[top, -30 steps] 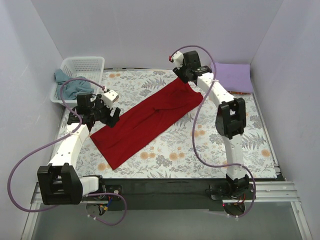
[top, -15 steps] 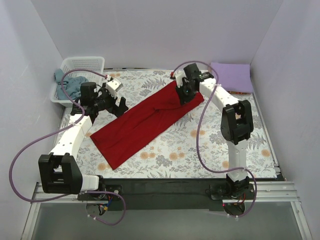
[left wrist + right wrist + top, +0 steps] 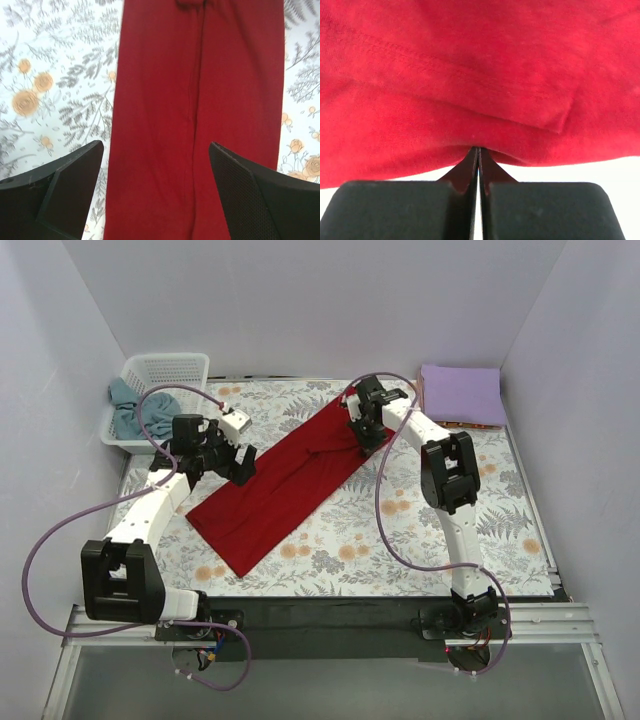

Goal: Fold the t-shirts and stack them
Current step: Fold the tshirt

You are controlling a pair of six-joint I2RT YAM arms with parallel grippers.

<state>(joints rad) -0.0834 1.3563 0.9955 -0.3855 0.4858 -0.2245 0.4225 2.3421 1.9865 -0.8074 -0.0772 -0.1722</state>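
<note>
My right gripper (image 3: 477, 149) pinches the red t-shirt (image 3: 285, 485) at its far end, left gripper (image 3: 155, 150) gaping empty; next, I'd turn it straight on the table.

Blue-grey shirt (image 3: 127, 408) partly hidden in basket (image 3: 166, 361)

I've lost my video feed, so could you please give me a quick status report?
Right fingers shut on red shirt, far end. Left fingers open over it. Nothing in the way.
</note>
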